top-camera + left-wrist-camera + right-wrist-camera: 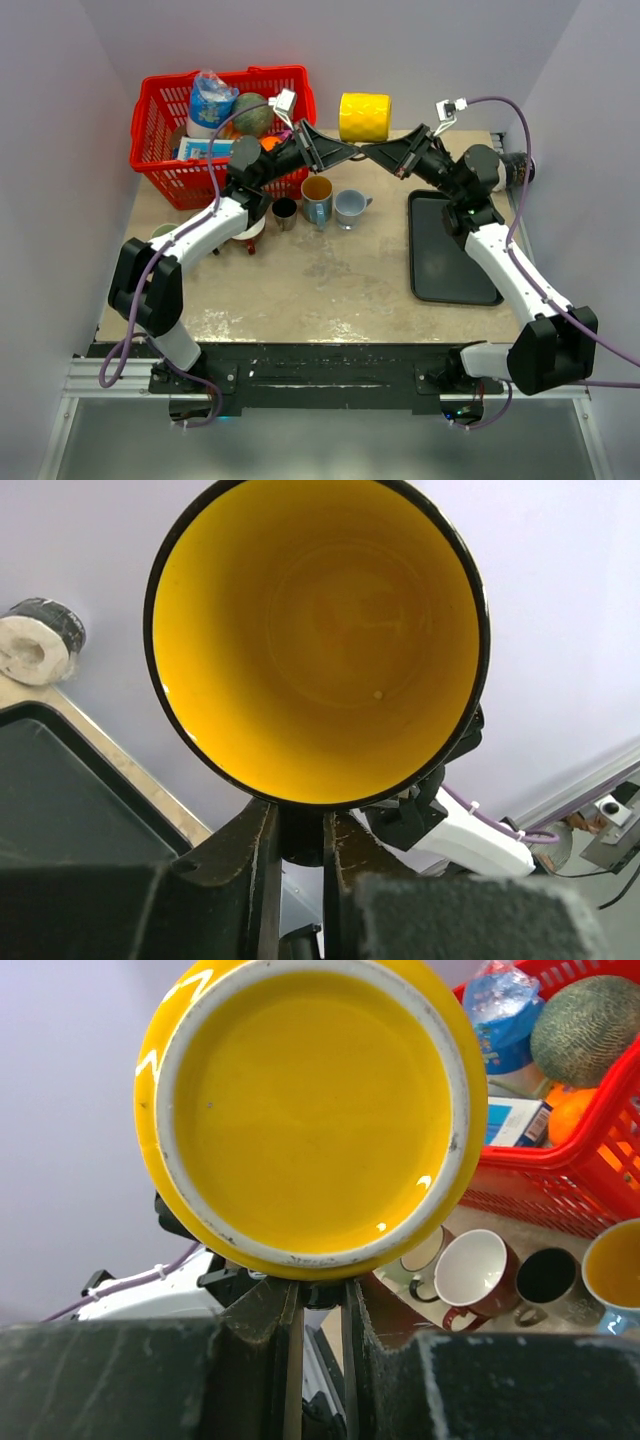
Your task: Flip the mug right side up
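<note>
Now holds the yellow mug in the air, lying on its side, just above both pairs of fingertips. Clamps the left gripper tight on a dark part under the mug's rim, open mouth facing those fingers. Clamps the right gripper likewise under the base. Shows a red basket left of the left fingers, a black tray behind the right fingers, toward that arm's base.
</note>
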`<state>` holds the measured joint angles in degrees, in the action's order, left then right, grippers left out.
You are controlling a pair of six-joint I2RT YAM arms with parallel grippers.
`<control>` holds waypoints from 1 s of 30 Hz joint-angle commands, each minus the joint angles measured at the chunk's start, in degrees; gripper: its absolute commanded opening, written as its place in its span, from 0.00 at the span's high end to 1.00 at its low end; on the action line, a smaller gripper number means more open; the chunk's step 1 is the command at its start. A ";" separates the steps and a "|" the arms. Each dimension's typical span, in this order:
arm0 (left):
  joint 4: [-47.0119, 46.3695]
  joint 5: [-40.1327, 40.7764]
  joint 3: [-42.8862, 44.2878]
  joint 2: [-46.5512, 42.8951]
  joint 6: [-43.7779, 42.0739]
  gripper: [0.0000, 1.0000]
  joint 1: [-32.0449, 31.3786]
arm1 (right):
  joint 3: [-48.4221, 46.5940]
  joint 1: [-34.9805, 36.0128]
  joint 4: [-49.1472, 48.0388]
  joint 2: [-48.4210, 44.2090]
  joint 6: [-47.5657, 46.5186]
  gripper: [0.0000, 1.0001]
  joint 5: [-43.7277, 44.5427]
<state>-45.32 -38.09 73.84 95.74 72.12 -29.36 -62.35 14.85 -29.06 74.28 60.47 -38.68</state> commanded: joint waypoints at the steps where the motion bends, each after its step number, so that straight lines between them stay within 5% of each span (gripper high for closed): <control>1: 3.91 2.66 2.62 -2.49 -6.71 1.00 -0.08 | -1.99 1.85 4.26 -1.33 -4.82 1.00 -0.44; 5: 10.24 5.82 3.23 -4.25 -12.60 1.00 -0.08 | -2.34 1.76 12.34 -1.33 -10.09 0.95 2.46; 11: 19.64 8.90 4.20 -6.01 -19.02 1.00 -0.08 | -1.90 1.76 15.96 -2.56 -13.27 0.48 7.02; 20: 28.51 12.76 6.40 -6.27 -25.96 1.00 -0.34 | -6.47 1.67 29.75 -2.21 -21.17 0.32 12.21; 30: 45.23 27.44 13.96 -4.69 -45.73 1.00 -9.82 | -15.17 1.23 57.96 -2.03 -26.28 0.26 46.03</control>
<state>-0.73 -16.64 82.59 92.84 36.29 -34.41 -72.55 16.43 16.10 73.41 37.28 -10.96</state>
